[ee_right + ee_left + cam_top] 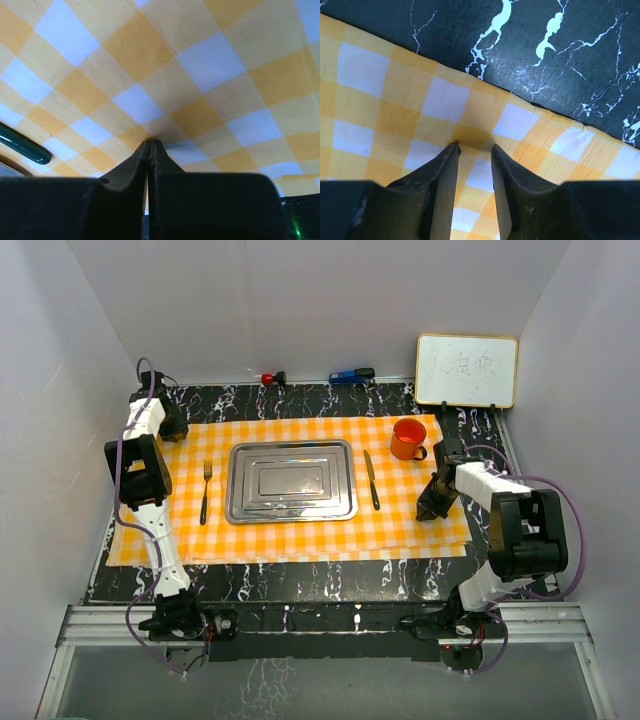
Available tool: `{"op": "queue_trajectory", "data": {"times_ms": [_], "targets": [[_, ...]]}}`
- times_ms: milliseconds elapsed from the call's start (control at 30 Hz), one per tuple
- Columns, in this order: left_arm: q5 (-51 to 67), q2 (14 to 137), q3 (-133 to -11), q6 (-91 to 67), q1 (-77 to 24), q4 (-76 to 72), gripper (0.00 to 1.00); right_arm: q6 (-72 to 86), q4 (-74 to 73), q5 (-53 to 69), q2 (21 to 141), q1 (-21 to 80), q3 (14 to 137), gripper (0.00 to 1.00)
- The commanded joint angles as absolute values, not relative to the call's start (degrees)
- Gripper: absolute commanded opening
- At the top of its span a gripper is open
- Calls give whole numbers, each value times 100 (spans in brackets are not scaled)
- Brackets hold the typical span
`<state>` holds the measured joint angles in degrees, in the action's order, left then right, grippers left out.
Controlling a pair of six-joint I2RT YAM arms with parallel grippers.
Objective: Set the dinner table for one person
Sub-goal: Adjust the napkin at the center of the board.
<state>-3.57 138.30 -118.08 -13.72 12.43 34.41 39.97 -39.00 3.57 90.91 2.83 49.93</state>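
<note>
Bolted along the near edge, both arms reach out over the dinner table (330, 580), a black slab veined with white that runs under everything else. An orange-and-white checked cloth (300, 535) covers most of its middle, so bare marble shows only as a border round it. The left gripper (475, 146) hangs at the far left corner of the cloth. Its fingers (442, 172) stand partly apart with nothing between them, their tips low over a checked square, and the bare tabletop begins just past the cloth's edge beyond them. The right gripper (150, 142) sits over the right side of the cloth, its jaws pressed together on nothing. Only cloth shows under it, with the table hidden beneath and bare again near and to the right. A steel tray (291, 480) lies at the centre of the cloth, with a fork (206, 490) to its left and a knife (371, 480) to its right. An orange mug (408, 439) stands far right of the knife, and a small whiteboard (467, 370) leans at the far right corner.
</note>
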Motion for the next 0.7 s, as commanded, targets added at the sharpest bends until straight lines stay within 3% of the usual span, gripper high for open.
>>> {"op": "queue_trajectory", "data": {"times_ms": [0, 667], "targets": [[-92, 14074, -11812, -1487, 1290, 3198, 32, 3823, -3933, 175, 9673, 324, 4737, 0], [-4, 14155, -11947, -1475, 1269, 3374, 33, 3752, -3888, 49, 9940, 322, 4843, 0]]}}
